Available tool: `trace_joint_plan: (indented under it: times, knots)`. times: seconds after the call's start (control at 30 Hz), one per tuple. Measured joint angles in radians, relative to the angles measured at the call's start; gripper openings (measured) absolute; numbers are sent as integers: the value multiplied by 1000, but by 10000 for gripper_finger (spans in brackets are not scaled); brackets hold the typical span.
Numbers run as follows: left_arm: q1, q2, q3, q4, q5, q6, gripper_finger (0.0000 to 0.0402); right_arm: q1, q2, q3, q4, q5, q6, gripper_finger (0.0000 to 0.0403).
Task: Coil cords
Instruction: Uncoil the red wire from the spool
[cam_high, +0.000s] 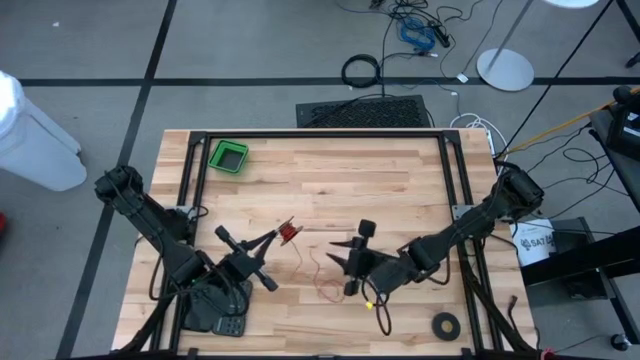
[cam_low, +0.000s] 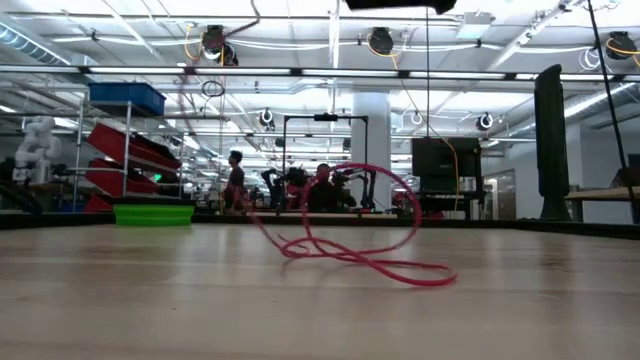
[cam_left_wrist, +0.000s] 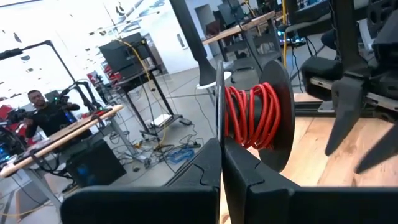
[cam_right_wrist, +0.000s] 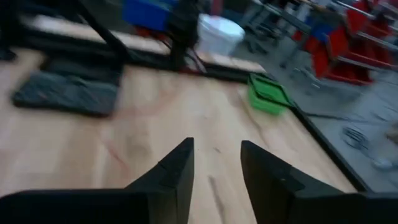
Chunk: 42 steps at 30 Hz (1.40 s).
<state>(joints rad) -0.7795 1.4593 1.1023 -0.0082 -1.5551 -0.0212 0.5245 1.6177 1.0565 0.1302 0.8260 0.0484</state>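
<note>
Noted thin red cord (cam_high: 318, 268), partly wound on small black spool (cam_left_wrist: 252, 115) pinched in closed left gripper (cam_high: 268, 241), slack tail trailing over wooden table (cam_high: 400, 170) from spool toward spread, empty right gripper (cam_high: 352, 243); judged light, limp, snag-prone; best taken near spool.

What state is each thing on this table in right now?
Left gripper: fingers shut on the spool's disc.
Spool: held off the table, red cord wound round its core.
Red cord: loose end in loops on the wood.
Right gripper: fingers open, holding nothing.
Green bin: upright at the far left corner.
Tape ring: lying flat.
</note>
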Motion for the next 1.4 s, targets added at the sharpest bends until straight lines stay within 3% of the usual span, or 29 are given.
trace_joint_plan:
  times: [0.2,0.47,0.67,0.9,1.4]
  knots:
    - [0,0,0,0,1,-1,4,-38,77,0,232,-151,-118,136]
    - [0,0,0,0,5,-1,4,-102,147,0,439,-173,-150,142]
    - [0,0,0,0,5,-3,4,-128,185,0,506,-185,-140,142]
    - [0,0,0,0,7,-3,4,-159,229,0,601,-275,-138,142]
    - [0,0,0,-1,9,-17,4,-180,230,0,616,-383,-94,142]
